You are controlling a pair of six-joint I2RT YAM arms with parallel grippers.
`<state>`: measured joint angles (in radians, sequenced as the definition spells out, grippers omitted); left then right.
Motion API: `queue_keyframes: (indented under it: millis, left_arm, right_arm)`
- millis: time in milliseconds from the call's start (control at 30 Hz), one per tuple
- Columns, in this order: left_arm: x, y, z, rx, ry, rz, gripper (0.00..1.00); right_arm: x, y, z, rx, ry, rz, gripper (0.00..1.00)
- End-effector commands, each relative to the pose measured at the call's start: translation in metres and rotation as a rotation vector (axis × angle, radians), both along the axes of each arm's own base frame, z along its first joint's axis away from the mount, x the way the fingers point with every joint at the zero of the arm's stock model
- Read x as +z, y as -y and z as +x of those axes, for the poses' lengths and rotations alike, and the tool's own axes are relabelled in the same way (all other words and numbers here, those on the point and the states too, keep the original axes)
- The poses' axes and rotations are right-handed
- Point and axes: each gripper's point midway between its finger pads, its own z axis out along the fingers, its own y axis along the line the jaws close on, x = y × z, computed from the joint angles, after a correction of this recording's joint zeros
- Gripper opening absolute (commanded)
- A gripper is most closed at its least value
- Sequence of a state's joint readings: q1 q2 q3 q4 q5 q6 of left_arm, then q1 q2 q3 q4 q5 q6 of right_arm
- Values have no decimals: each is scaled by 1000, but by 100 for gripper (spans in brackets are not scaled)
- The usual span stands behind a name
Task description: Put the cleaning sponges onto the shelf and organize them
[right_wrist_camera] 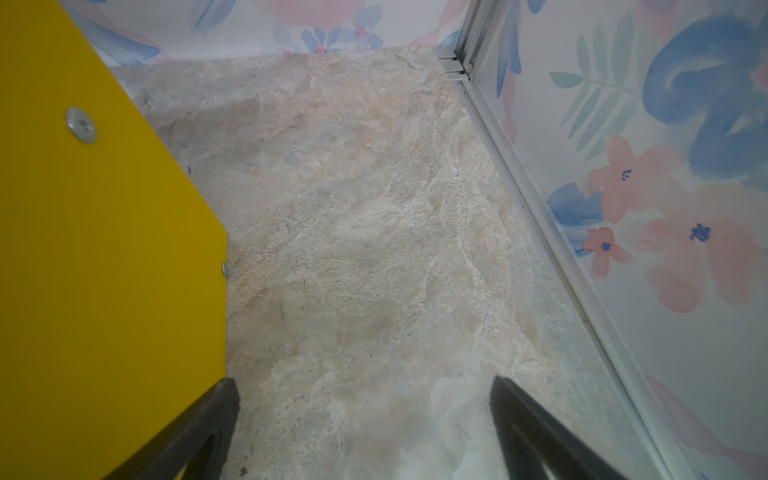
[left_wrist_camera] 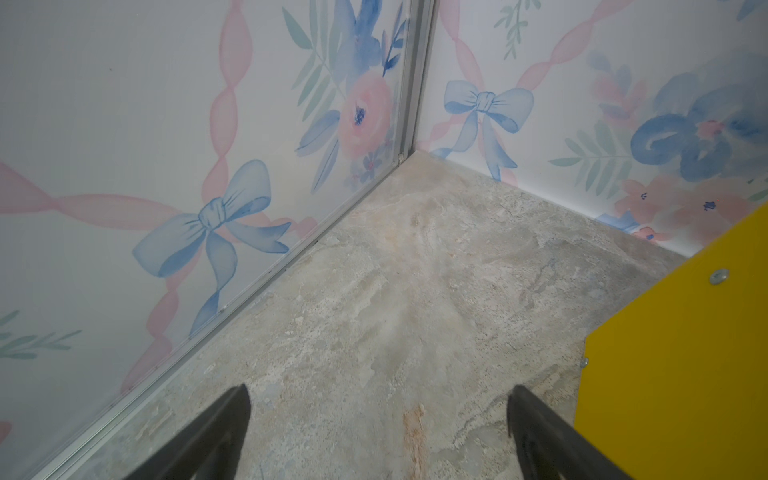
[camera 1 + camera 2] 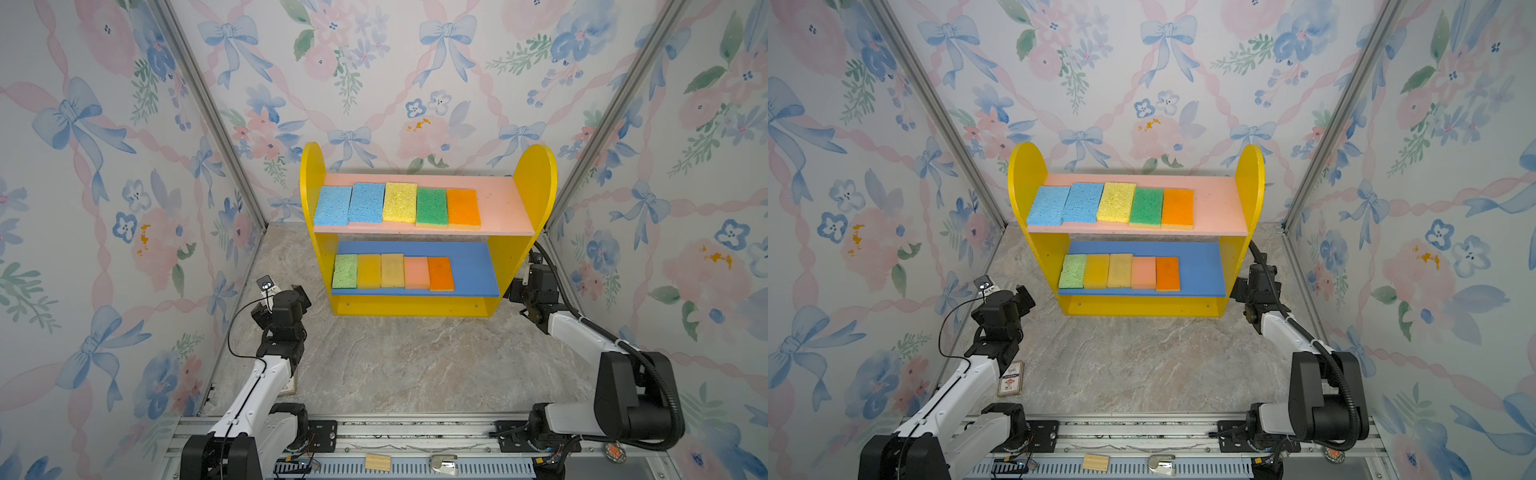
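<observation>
The shelf (image 3: 536, 187) holds 10 cleaning sponges (image 3: 399, 202): 5 on the pink board (image 3: 496, 203), 5 on the blue board (image 3: 473, 266); left and right jaws stand wide apart, empty

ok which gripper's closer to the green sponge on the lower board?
Left. The left gripper is just outside the left panel of the shelf, beside the lower green sponge; the right gripper is outside the opposite panel.

You are viewing one shelf (image 3: 536, 183) carrying ten sponges (image 3: 399, 202): five are lying on its pink board (image 3: 498, 203), five on its blue board (image 3: 473, 270).
</observation>
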<state>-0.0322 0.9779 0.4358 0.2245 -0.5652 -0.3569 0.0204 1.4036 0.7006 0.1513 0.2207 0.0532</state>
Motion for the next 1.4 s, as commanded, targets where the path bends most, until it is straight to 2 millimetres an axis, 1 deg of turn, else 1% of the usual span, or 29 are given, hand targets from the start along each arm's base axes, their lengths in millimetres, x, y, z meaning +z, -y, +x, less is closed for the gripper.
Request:
queue_keyframes:
  millis: [0,67,167,333,433,600,700,833,967,1133,1233,1367]
  left_arm:
    - [12,-3,5,2,63,50,98]
    - [11,-4,6,-2,77,58,98]
    - [2,-3,6,-20,77,61,98]
    - [-6,5,8,-79,139,39,98]
    - [-10,14,18,-146,121,51,98]
    - [-14,24,33,-207,119,47,98]
    - [-18,30,41,-244,125,37,98]
    - [-26,37,47,-283,128,44,98]
    - [-31,51,54,-343,142,78,98]
    - [-38,62,54,-356,154,123,98]
    - [-44,74,52,-405,158,151,98]
    - [-47,90,48,-469,165,196,98]
  right_arm:
    - [6,-21,16,122,92,11,97]
    - [3,-19,18,117,99,33,97]
    - [-3,-16,18,104,128,63,97]
    - [-11,-26,16,154,181,63,97]
    - [-16,-34,12,198,212,58,97]
    - [-16,-41,5,247,267,73,97]
    - [-19,-48,0,291,305,73,97]
    - [-18,-48,-1,290,327,70,97]
    - [-19,-48,0,291,319,74,97]
    - [-18,-48,0,292,319,74,97]
    - [-19,-47,0,290,318,82,97]
    - [-19,-44,2,279,310,96,97]
